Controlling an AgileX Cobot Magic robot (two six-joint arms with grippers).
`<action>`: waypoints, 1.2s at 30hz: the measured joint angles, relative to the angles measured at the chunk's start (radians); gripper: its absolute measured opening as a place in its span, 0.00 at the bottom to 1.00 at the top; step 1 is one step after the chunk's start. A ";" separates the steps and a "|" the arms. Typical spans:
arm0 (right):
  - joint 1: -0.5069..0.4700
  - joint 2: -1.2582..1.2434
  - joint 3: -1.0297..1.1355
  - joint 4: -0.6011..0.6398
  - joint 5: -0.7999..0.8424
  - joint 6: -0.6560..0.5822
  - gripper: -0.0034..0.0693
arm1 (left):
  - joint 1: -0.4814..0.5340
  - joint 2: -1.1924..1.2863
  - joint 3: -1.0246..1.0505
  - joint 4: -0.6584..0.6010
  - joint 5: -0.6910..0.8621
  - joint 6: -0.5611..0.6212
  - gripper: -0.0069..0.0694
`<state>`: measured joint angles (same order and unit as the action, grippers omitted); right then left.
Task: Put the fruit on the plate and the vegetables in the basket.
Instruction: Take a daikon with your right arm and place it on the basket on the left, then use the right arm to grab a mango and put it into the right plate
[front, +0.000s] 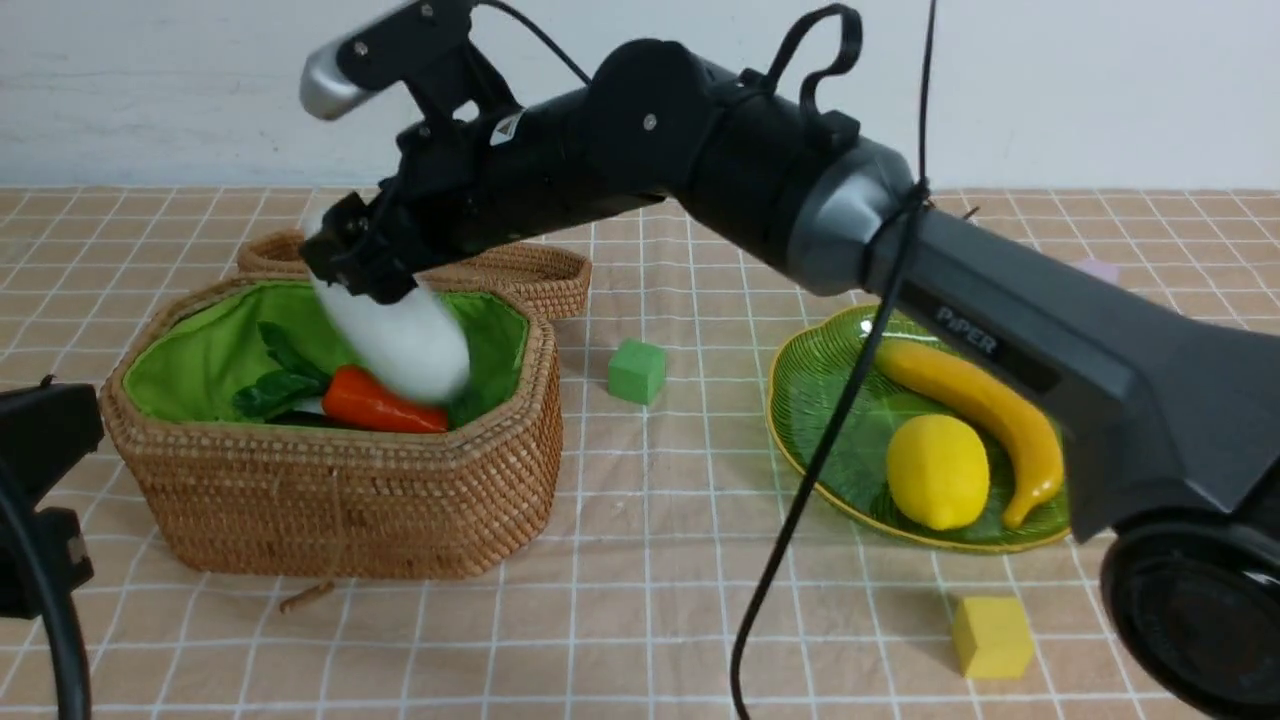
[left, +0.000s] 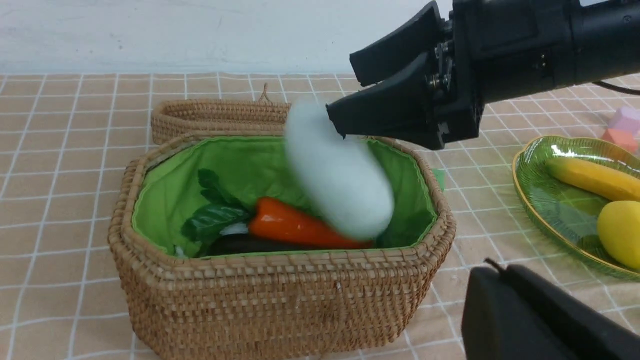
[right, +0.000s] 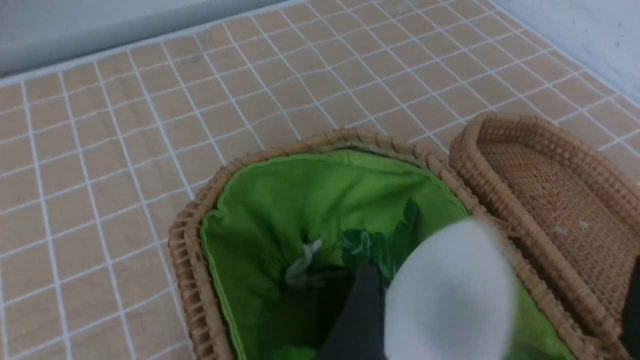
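**Me:** Hovering over the basket (left: 280, 300) at the left, my right hand (left: 342, 87) is spread wide. The radish (left: 340, 170) is a blur just under it, its low end above the carrot (left: 295, 227).

**You:** What's the risk?

**Me:** It looks loose and tilted. I think it could glance off the glossy carrot, tip over the basket's right side and roll across the table (front: 650, 600).

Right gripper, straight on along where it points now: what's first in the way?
Most likely the white radish, blurred just off the tips of the right gripper, over the basket. Past it: the carrot, then the green lining. Depth is unclear.
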<state>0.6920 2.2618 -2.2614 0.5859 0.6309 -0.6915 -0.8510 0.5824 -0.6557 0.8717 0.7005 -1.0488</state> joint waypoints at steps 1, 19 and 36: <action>-0.007 -0.018 0.000 -0.025 0.042 0.019 0.97 | 0.000 0.000 0.000 0.001 -0.009 0.000 0.07; -0.637 -0.366 0.185 -0.560 0.617 0.691 0.28 | 0.000 0.000 0.000 -0.033 -0.216 0.131 0.07; -0.917 -0.064 0.420 -0.327 0.255 0.921 0.98 | 0.000 0.000 0.000 -0.038 -0.216 0.134 0.07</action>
<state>-0.2252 2.1973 -1.8409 0.2590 0.8856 0.2297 -0.8510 0.5824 -0.6557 0.8341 0.4841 -0.9147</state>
